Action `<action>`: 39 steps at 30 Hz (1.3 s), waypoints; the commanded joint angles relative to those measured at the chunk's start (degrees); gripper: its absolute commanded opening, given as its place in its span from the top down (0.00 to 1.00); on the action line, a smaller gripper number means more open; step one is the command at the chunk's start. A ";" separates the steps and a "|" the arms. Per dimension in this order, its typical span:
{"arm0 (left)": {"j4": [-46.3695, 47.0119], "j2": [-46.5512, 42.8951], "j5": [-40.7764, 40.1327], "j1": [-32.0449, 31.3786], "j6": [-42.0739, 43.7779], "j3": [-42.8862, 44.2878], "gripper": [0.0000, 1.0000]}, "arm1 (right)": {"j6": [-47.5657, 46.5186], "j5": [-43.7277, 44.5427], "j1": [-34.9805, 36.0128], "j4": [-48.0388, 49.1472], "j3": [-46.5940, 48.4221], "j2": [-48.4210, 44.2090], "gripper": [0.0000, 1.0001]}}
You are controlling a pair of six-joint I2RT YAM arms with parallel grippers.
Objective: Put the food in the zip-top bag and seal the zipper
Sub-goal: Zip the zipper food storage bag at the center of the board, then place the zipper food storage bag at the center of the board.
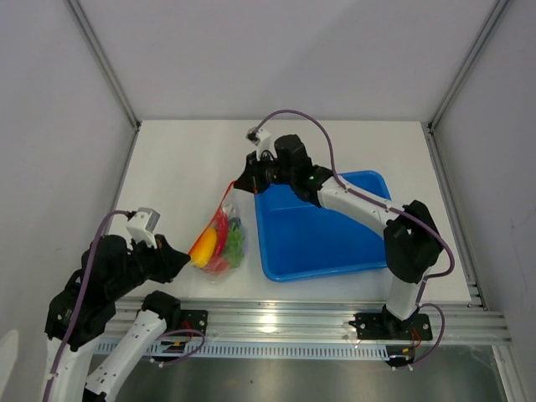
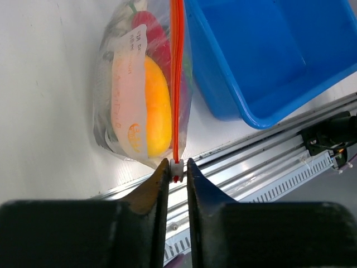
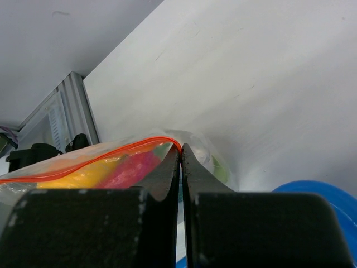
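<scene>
The clear zip-top bag [image 1: 219, 243] hangs above the white table, left of the blue tray, with the toy food inside: yellow squash [image 2: 156, 106], a red piece [image 2: 156, 39] and green pieces [image 1: 237, 241]. Its orange-red zipper [image 2: 177, 78] runs taut between the two grippers. My left gripper [image 2: 177, 167] is shut on the white slider at the near end of the zipper [image 1: 194, 251]. My right gripper [image 3: 181, 149] is shut on the far end of the zipper [image 1: 233, 188].
The blue tray [image 1: 322, 226] lies right of the bag, under my right arm, with nothing in it. The aluminium rail [image 1: 318, 322] runs along the table's near edge, just behind my left gripper. Grey walls enclose the table on three sides.
</scene>
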 commanded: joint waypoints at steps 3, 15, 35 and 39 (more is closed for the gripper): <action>6.73 -0.60 -1.97 -0.23 -5.74 -4.99 0.67 | 0.04 3.61 0.46 0.77 4.94 1.26 1.00; 7.18 -6.56 -16.90 -0.23 -6.46 4.30 0.01 | 3.72 19.16 1.43 -3.69 16.72 8.99 1.00; 9.99 -9.82 -5.49 -0.23 -7.86 0.18 0.01 | 2.93 21.90 1.43 -19.09 48.37 36.06 0.99; 11.49 -10.09 -4.00 -0.23 -8.65 -1.67 0.01 | 1.71 21.46 0.29 -21.99 51.09 38.44 0.87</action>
